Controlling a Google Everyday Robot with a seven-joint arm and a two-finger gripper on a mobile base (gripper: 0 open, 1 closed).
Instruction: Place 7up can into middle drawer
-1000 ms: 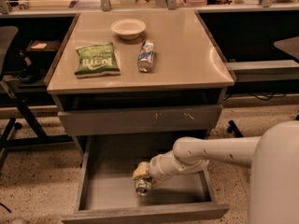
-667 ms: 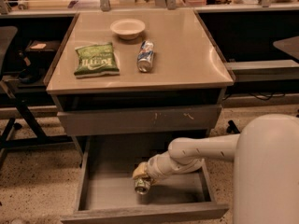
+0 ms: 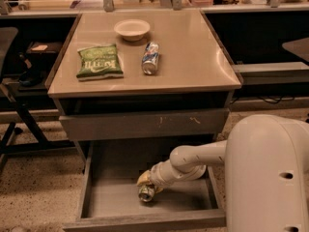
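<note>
Room: we see a speckled floor point(image 3: 34, 197) around a grey drawer unit topped by a tan worktop point(image 3: 193, 57).
Claw: the claw point(image 3: 146, 186) sits low inside the pulled-out drawer, closed around the 7up can point(image 3: 146, 194).
7up can: we find it tilted at the claw's tip, a silver end towards us, down at the floor of the middle drawer point(image 3: 193, 200), left of centre.
Arm: the white arm point(image 3: 193, 161) reaches in from the right, out of the bulky white robot body point(image 3: 270, 178).
Above: a shut drawer front point(image 3: 120, 124) with pale scratch marks.
Worktop: a blue, white and silver can point(image 3: 150, 58) lies on its side, a green snack bag point(image 3: 99, 61) to its left, a pale bowl point(image 3: 132, 29) behind both.
</note>
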